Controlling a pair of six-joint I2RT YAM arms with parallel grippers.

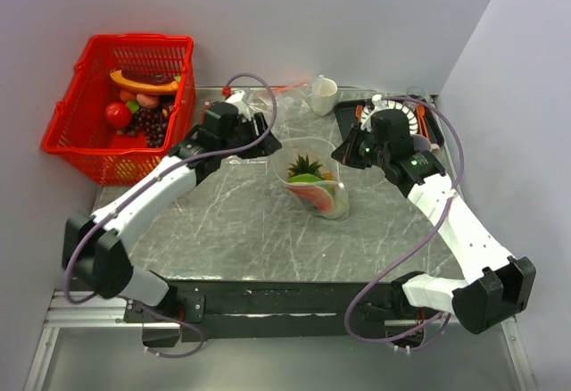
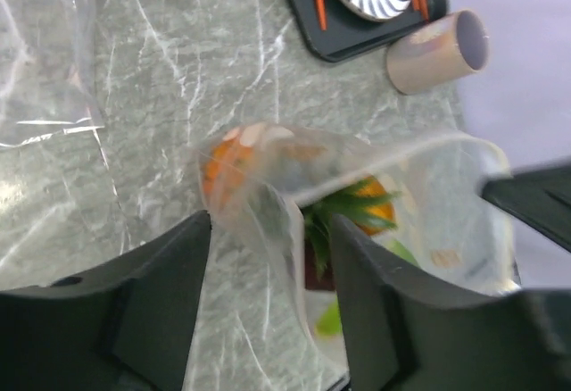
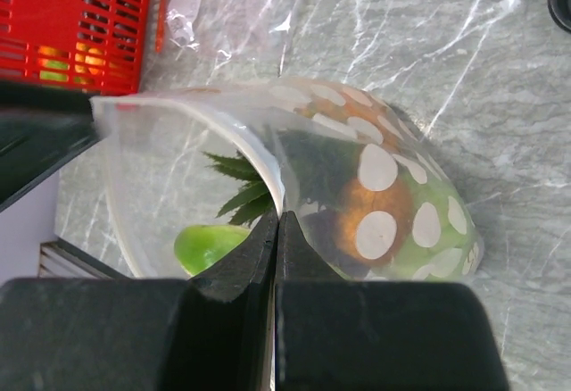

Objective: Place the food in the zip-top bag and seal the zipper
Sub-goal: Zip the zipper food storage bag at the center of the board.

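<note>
A grey marble table (image 1: 223, 221) seen from above, with 2 white robot arms reaching in to a clear bag (image 3: 143, 150) at its centre. The bag stands upright with its mouth gaping. The food (image 1: 308, 175) is inside: a spiky green tuft (image 3: 236, 181), a light-green fruit (image 3: 207, 246) close to the mouth, and an orange piece (image 3: 352, 217) deeper in, blurred by the bag's white-dotted wall.

The right gripper (image 3: 278, 221) has its jaws pressed together on the bag's rim. The left gripper (image 2: 268, 230) has its jaws apart, and the opposite side of the rim runs loosely through the gap, unpinched.

A red basket (image 1: 120, 110) of other toy foods stands at the far left. A cup (image 1: 323, 95) and a dark tray (image 1: 350, 116) with a striped plate sit along the far edge.

Filling looks finished, so sealing the zipper (image 3: 236, 137) is likely the step in hand. To do it well, the left jaws should close squarely on the rim. The 2 grippers should then draw the mouth taut so both strips line up. The tuft's leaves and the green fruit lie near the opening and could catch in the seal, so they should settle deeper first.
</note>
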